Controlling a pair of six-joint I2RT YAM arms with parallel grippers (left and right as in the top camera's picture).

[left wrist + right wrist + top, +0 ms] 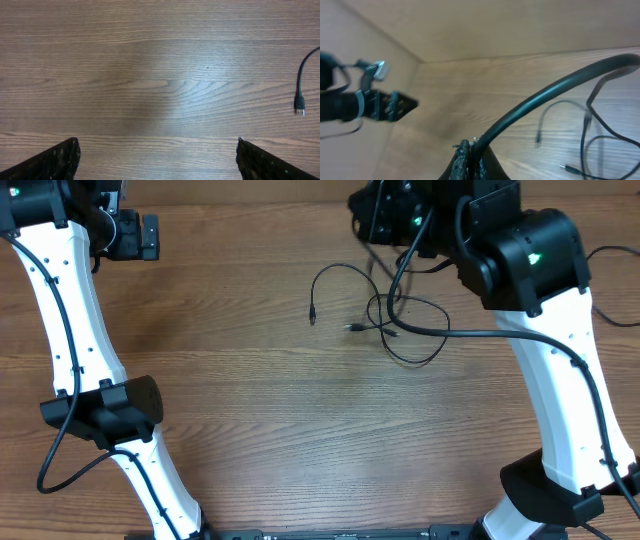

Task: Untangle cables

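Cables (pixel 388 323): thin black cords, loosely looped over one another, lying on the bench (pixel 300 430) right of centre and towards the far side. One strand (pixel 340 267) arcs out leftward from the loops and ends in a small plug end (pixel 312 317) resting flat on the wood. A second plug (pixel 353 328) lies just beside the loops on their left.

Right fingers (pixel 469 162): pressed together, tips meeting, raised above the bench on the far side of the loops. A thicker dark cord (pixel 545 92) sweeps from the tips up and away to the right. I cannot tell whether the tips pinch it or it merely passes in front of them. The thin cables lie on the wood beyond.

Left fingers (pixel 60 160): spread wide apart, nothing between them, over bare wood at the far left, well apart from the loops. The outlying plug end shows at the right edge of my left wrist view.
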